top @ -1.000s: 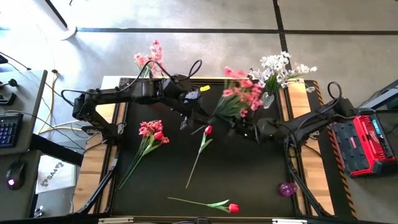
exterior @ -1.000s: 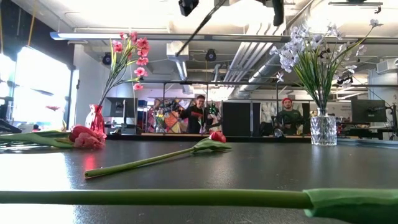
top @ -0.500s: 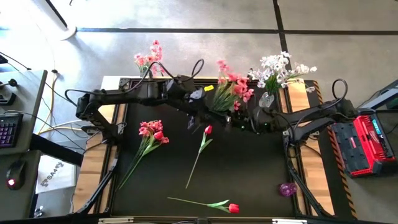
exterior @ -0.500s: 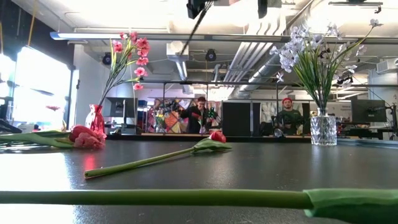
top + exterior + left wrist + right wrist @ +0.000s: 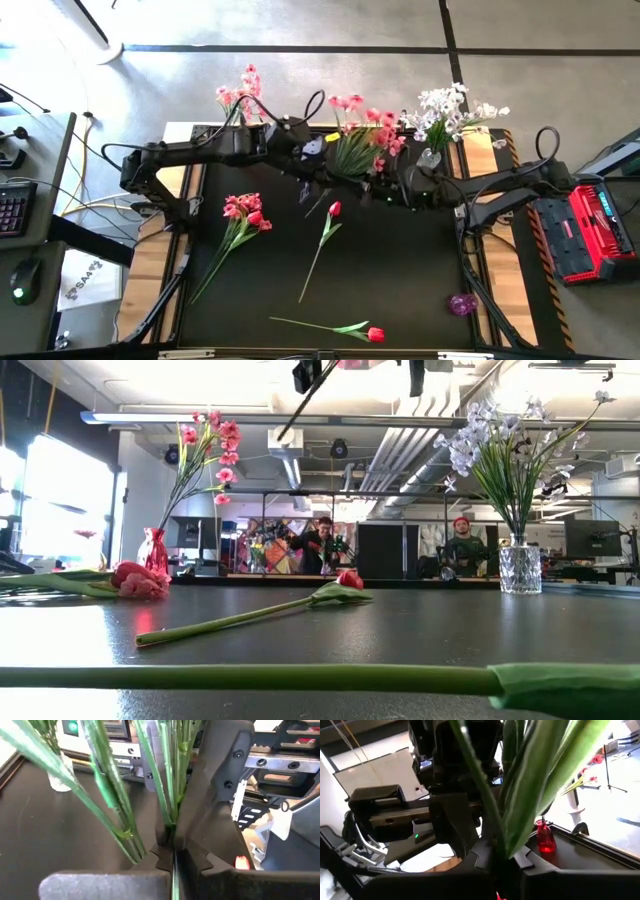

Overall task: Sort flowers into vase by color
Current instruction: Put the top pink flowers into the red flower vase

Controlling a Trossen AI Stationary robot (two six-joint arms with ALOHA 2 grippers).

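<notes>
Handover in mid-air over the table's far-centre: pink spray (image 5: pixel 362 135) is pinched by both arms at once. Left gripper (image 5: pixel 312 172) is clamped on the lower stems; in its wrist view the jaws meet around the green stalks (image 5: pixel 167 795), no gap showing. Right gripper (image 5: pixel 385 188) is likewise closed on the same bunch, w/ stems and leaves rising straight from between its jaws in its own wrist view.

Key relation: stem's long axis runs diagonally, bare end (image 5: pixel 316 207) down toward table centre, blossoms up toward the far edge. Left gripper sits at the bare-stem end, right just beside it, nearer the leaves. Red vase (image 5: pixel 232 112) w/ pink flowers stands far-left, so left arm is nearer; clear vase (image 5: pixel 430 158) w/ white sprays is on the right arm's side. Judgement: right should let go and left carry.

Loose on table: pink bunch (image 5: pixel 240 215), two red tulips (image 5: pixel 333 210), (image 5: pixel 374 334).
</notes>
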